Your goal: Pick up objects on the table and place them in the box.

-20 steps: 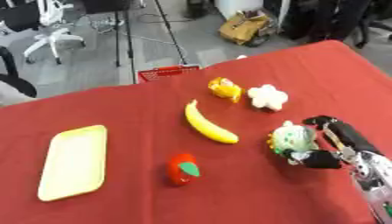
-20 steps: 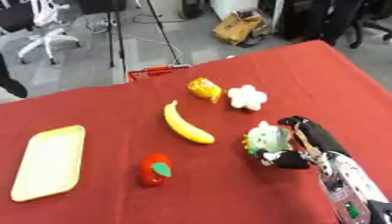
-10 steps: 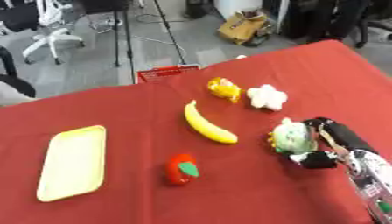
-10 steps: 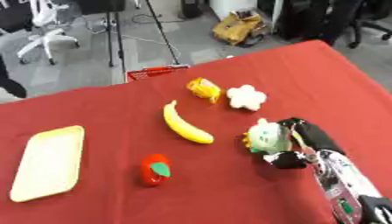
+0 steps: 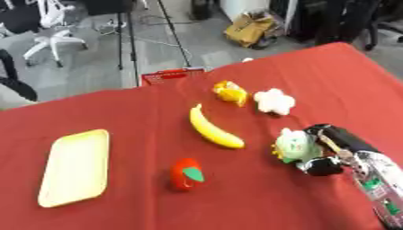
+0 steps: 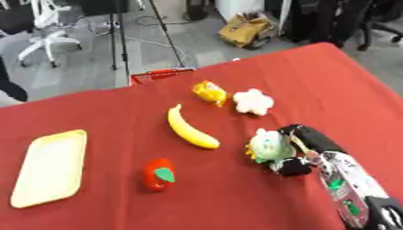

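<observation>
My right hand point(image 5: 331, 148) lies on the red table at the right, its fingers and thumb curled round a pale green and white toy point(image 5: 293, 145). A yellow banana point(image 5: 212, 129) lies in the middle. Below it stands a red fruit with a green leaf point(image 5: 187, 174). Farther back sit a small yellow-orange toy point(image 5: 230, 92) and a white flower-shaped thing point(image 5: 273, 101). A flat yellow tray point(image 5: 75, 166) rests at the left. My left hand does not show.
The red table point(image 5: 126, 112) ends at a far edge running up to the right. Beyond it stand a red basket point(image 5: 169, 76), a tripod point(image 5: 126, 40), office chairs point(image 5: 51, 27) and a brown bag point(image 5: 250, 29) on the floor.
The right hand has stayed round the green and white toy. The whole picture has shifted a little; the toy has shifted slightly to the left, and no other thing on the table has visibly moved.
</observation>
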